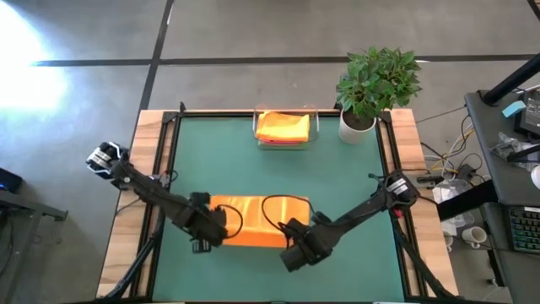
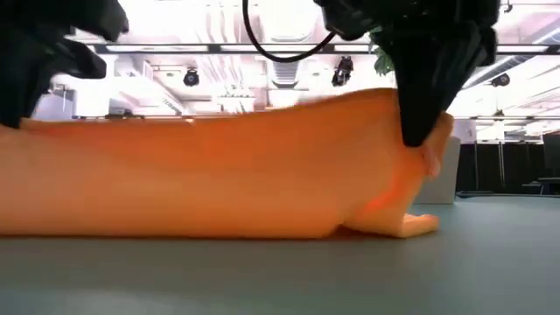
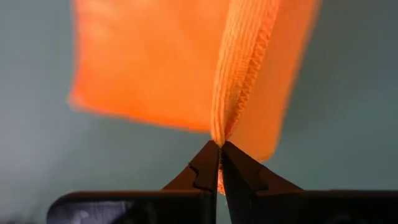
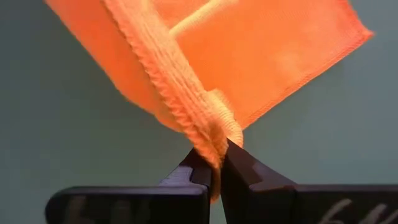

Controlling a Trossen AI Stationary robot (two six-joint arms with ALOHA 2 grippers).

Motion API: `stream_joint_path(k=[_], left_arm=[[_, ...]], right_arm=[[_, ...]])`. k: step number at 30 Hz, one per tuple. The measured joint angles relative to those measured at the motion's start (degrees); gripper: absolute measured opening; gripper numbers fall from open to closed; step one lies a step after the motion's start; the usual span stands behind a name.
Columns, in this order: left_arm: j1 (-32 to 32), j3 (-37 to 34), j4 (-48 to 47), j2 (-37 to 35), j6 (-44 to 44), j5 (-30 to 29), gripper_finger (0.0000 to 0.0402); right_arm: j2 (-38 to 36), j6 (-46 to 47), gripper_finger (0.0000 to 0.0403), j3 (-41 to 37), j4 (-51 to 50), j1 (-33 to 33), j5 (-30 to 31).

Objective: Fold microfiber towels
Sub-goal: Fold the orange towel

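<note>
An orange microfiber towel (image 1: 253,221) is held up near the table's front edge, over the green mat (image 1: 253,169). My left gripper (image 3: 219,146) is shut on its left end and my right gripper (image 4: 216,155) on its right end. In the low view the towel (image 2: 219,166) spans between them, and its lower part (image 2: 411,226) lies on the mat. More folded towels, orange and yellow (image 1: 283,127), lie in a clear tray (image 1: 314,127) at the far edge. My left gripper pinches the towel's stitched hem (image 3: 217,134) between its two fingertips, from above, pointing down. Two layers of the hem meet at the pinch. The cloth hangs below the fingers toward the mat. My right gripper pinches a bunched, hemmed corner (image 4: 211,140) between its two fingers (image 2: 420,122), from above, pointing steeply down. The towel hangs below them, and its bottom fold (image 2: 385,223) rests on the mat.
A potted plant (image 1: 375,84) stands at the far right corner, next to the tray. Bare green mat lies between the held towel and the tray. A desk with cables and gear (image 1: 506,160) stands off the table's right side.
</note>
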Motion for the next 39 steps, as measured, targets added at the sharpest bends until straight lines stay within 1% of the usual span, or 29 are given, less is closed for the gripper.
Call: stream_joint_path(k=[3,5,9,14,18,21,25,30,33,35,36,39], left_arm=[[1.15,0.87,-6.9,-0.25,-1.46,-1.39,0.0001],[1.21,1.26,-9.36,-1.19,-1.52,-1.37,0.0001],[1.12,2.18,-10.43,-4.79,-1.65,-1.13,0.0001],[1.12,5.62,-10.5,-10.48,-1.87,-1.08,0.0001],[1.12,6.76,-10.23,-13.53,-1.87,-1.08,0.0001],[1.12,6.71,-10.2,-13.92,-1.9,-1.08,0.0001],[1.1,6.7,-10.05,-12.03,-2.05,-1.01,0.0001],[0.81,6.65,-9.62,-8.52,-4.75,3.12,0.0001],[0.01,6.65,-9.66,-6.77,-4.84,3.46,0.0001],[-0.01,6.65,-9.77,-5.85,-4.84,3.3,0.0001],[0.01,6.63,-9.91,-5.52,-4.83,2.72,0.0001],[0.49,6.63,-10.47,-4.91,-4.88,-1.58,0.0001]], right_arm=[[-0.15,-1.21,0.0009,2.23,-2.2,-0.54,-1.01],[-0.43,-2.06,0.0009,4.6,-3.94,-0.49,-1.11],[-0.54,-3.88,0.0009,10.07,-7.35,-0.34,-1.83],[-0.54,-5.78,0.0009,16.8,-11.89,-0.24,-2.0],[-0.54,-7.99,0.0009,19.23,-14.71,-0.15,-3.03],[-0.54,-7.64,0.0009,18.7,-15.5,-0.6,-5.56],[-0.3,-4.85,0.0009,16.31,-15.37,-0.72,-8.37],[0.13,-1.81,0.0009,14.74,-12.67,-0.01,-13.37],[0.13,-0.95,0.0009,14.28,-11.41,0.37,-13.45],[0.13,-0.86,0.0009,13.51,-11.68,0.33,-12.3],[0.13,-0.86,0.0009,12.9,-11.89,0.23,-11.23],[0.16,-1.92,0.0009,10.92,-12.53,-0.6,-8.44]])
